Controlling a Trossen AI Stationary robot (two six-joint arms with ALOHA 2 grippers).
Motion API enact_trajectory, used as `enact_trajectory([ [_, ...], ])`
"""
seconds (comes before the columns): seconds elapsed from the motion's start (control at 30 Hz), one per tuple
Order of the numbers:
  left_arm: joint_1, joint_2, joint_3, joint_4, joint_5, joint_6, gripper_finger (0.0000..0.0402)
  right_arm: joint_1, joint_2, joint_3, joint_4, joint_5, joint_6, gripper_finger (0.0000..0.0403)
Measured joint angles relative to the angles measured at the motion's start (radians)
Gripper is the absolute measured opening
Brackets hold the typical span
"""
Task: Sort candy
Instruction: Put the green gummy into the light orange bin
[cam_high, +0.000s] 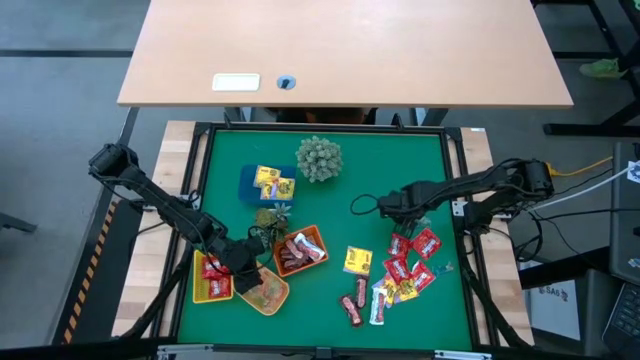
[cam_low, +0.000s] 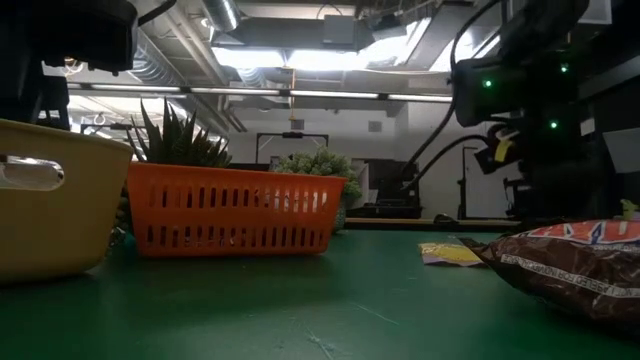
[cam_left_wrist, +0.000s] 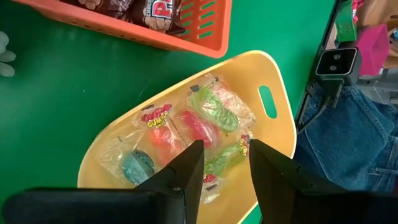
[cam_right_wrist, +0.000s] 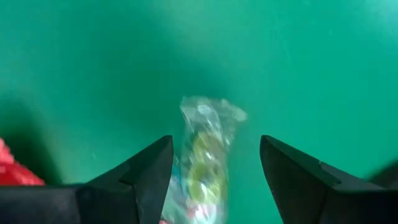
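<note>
Left gripper: dark two-finger left gripper (cam_left_wrist: 221, 171) hangs over the pale yellow plastic tray (cam_left_wrist: 273, 74) at the near left of the green mat (cam_high: 330, 215); fingers part-way apart, nothing between them.
Yellow tray contents: clear-wrapped green and red gummy sweets (cam_left_wrist: 205, 115) lie inside it.
Orange basket: slotted orange plastic basket (cam_high: 300, 250) stands just right of the yellow tray, holding dark brown wrapped bars (cam_high: 292, 252).
Right gripper: dark two-finger right gripper (cam_right_wrist: 214, 165) hovers low over the mat, right of centre; fingers wide apart, straddling a small clear-wrapped greenish sweet (cam_right_wrist: 208, 152) that lies on the mat, not gripped.
Loose candy: red packets (cam_high: 412, 258), yellow packets and brown bars lie scattered at near right.
Plant: spiky pale green plant ball (cam_high: 318, 158) sits at the far middle.
</note>
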Motion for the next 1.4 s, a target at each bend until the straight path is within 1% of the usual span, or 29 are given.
enact_trajectory([
  [0.17,0.0,0.0,0.0,0.001,-0.001,0.0,0.0114,0.0,-0.001,-0.039,0.072,-0.001,-0.001,0.0241],
  [0.3,0.0,0.0,0.0,0.029,-0.049,0.0,0.0114,0.0,-0.003,-0.049,0.085,-0.005,0.0,0.0228],
  [0.4,0.0,0.0,0.0,0.06,-0.074,0.001,0.0114,0.0,-0.003,-0.05,0.09,-0.011,0.0,0.0199],
  [0.57,0.0,0.0,0.0,0.123,-0.076,0.005,0.0114,0.001,-0.001,-0.052,0.107,-0.022,-0.001,0.0132],
  [0.7,0.0,0.0,0.0,0.187,-0.076,0.088,0.0114,0.001,-0.001,-0.052,0.114,-0.028,-0.002,0.0084],
  [0.83,0.0,0.0,0.0,0.239,-0.077,0.184,0.0114,0.0,0.0,-0.046,0.113,-0.057,-0.004,0.0044],
  [0.97,0.0,0.0,0.0,0.255,-0.113,0.244,0.0114,0.0,0.003,-0.006,0.109,-0.077,-0.028,0.001],
  [1.07,0.0,0.0,0.0,0.255,-0.159,0.262,0.0114,0.0,0.003,0.043,0.11,-0.09,-0.057,0.0004],
  [1.23,0.0,0.0,0.0,0.262,-0.283,0.264,0.0114,0.0,0.002,0.145,0.154,-0.18,-0.107,0.0011],
  [1.3,0.0,0.0,0.0,0.272,-0.327,0.27,0.0114,0.0,0.002,0.174,0.219,-0.242,-0.127,0.001],
  [1.4,0.0,0.0,0.0,0.294,-0.372,0.323,0.0114,0.0,0.002,0.195,0.366,-0.346,-0.158,0.0003],
])
